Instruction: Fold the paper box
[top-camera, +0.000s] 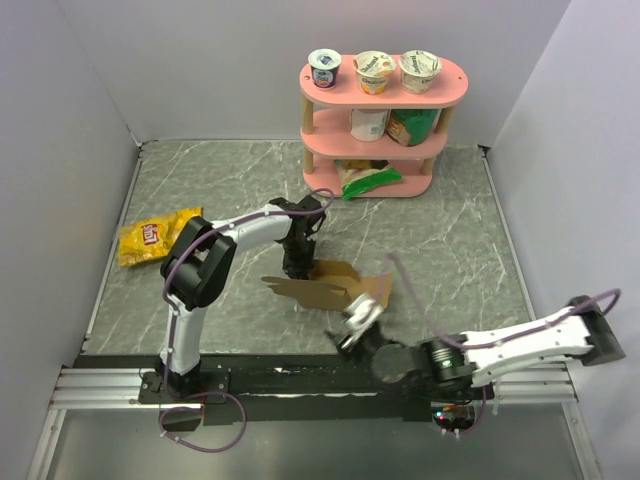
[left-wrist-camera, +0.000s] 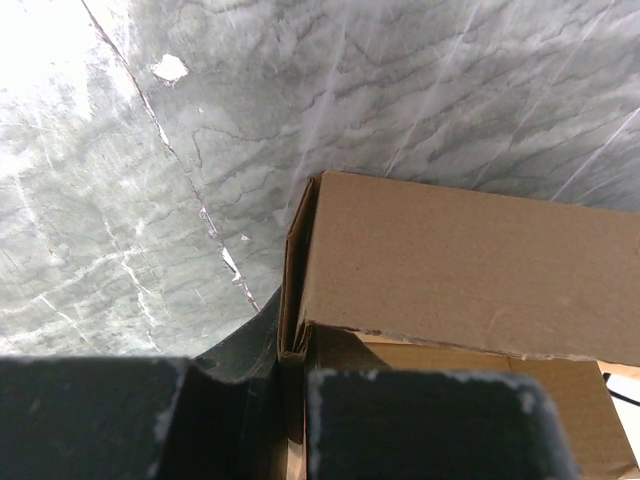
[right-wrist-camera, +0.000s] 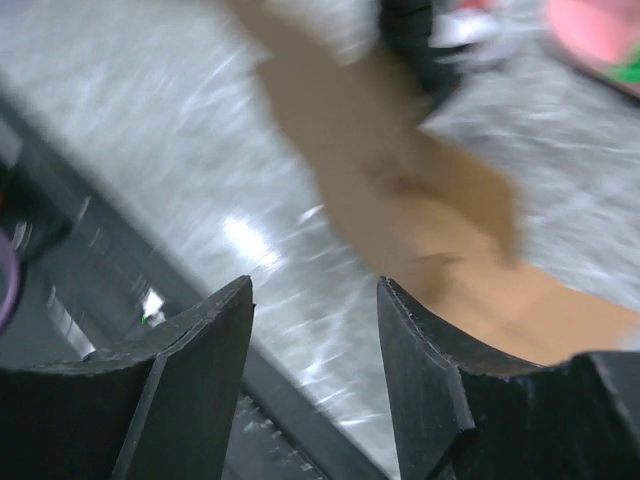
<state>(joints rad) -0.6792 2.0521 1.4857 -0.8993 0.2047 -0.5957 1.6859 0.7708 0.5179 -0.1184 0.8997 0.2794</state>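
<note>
Cardboard paper box (top-camera: 320, 288) lies long axis left-right, left tool (left-wrist-camera: 290, 368) pinching its wall, right tool (right-wrist-camera: 315, 290) parted, empty.

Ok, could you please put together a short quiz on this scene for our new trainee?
1. True or false: the right jaws are clamped on the paper box.
2. How many cups stand on the top tier of the pink shelf? A two, B three, C four.
3. What lies on the table to the left of the left arm?
Key: 1 false: they stand open with nothing between them, while the left jaws pinch the box wall. 2 B. 3 the yellow snack bag.
</note>
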